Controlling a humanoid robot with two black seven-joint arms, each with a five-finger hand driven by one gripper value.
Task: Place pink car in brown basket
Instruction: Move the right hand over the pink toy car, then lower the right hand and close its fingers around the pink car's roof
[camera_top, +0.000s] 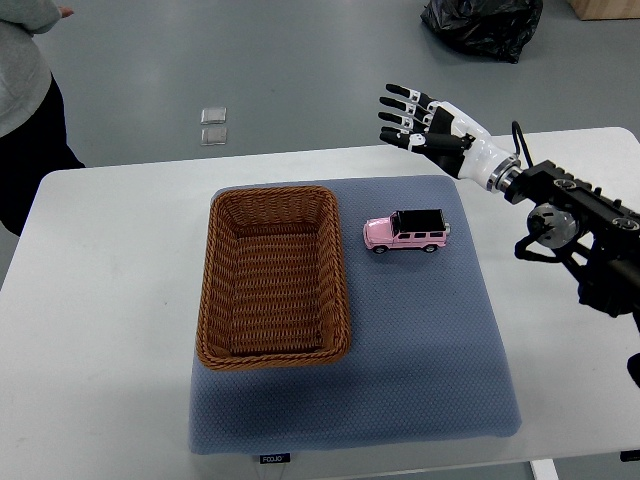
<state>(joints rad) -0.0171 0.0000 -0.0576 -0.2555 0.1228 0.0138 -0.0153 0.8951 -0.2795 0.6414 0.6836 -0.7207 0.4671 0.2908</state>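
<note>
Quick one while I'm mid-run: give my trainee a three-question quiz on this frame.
1. True or false: the pink car already lies inside the brown basket.
2. The right hand is: A) clamped on the car, B) open and holding nothing, C) inside the basket.
3. What surface do the car and basket both rest on?

Key: 1 false, it sits to the picture's right of the basket. 2 B. 3 the blue mat.

Black-roofed pink car (406, 232) stands upright just right of the empty brown basket (272, 277).
</note>
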